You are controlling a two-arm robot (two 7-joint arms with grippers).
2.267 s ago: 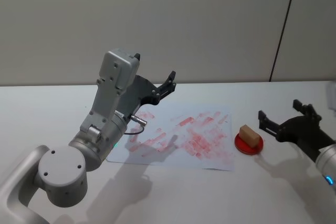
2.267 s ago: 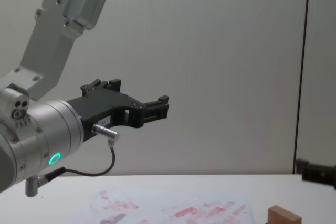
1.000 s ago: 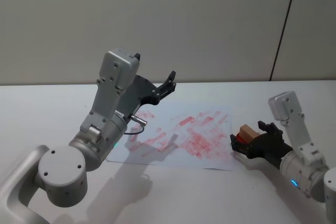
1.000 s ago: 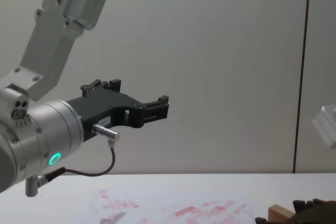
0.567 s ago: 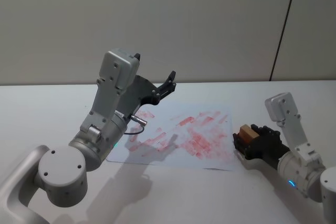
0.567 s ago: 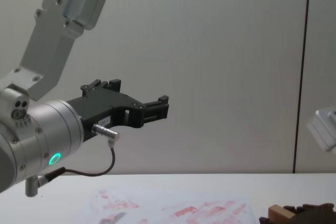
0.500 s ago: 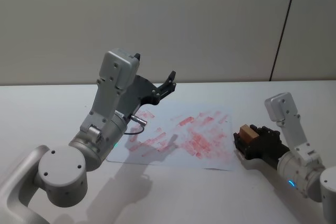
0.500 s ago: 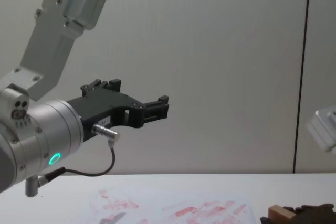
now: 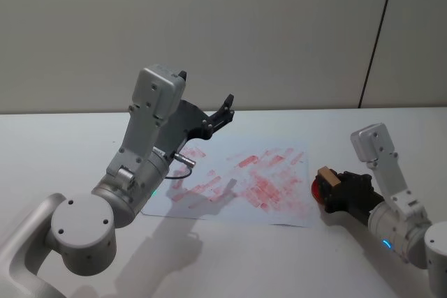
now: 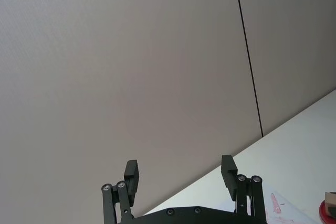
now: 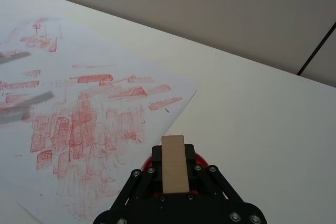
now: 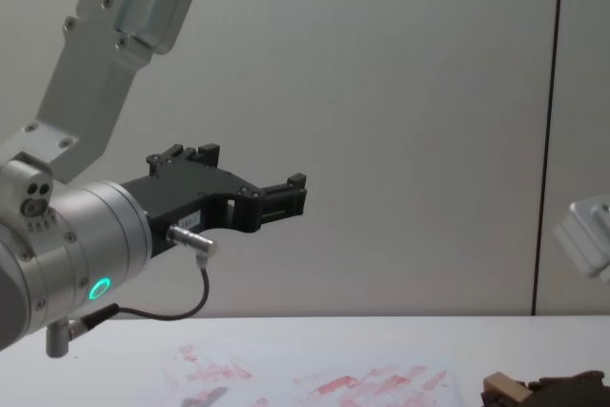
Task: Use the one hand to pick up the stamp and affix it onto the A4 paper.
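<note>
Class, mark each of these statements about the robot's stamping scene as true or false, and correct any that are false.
1. The right gripper is shut on the stamp. True.
2. The stamp is resting on the A4 paper. False: it is held over the red ink pad, beside the paper's edge.
3. The left gripper is open and held up above the table, holding nothing. True.
4. The A4 paper is blank. False: it is covered with red stamp prints and smudges.
</note>
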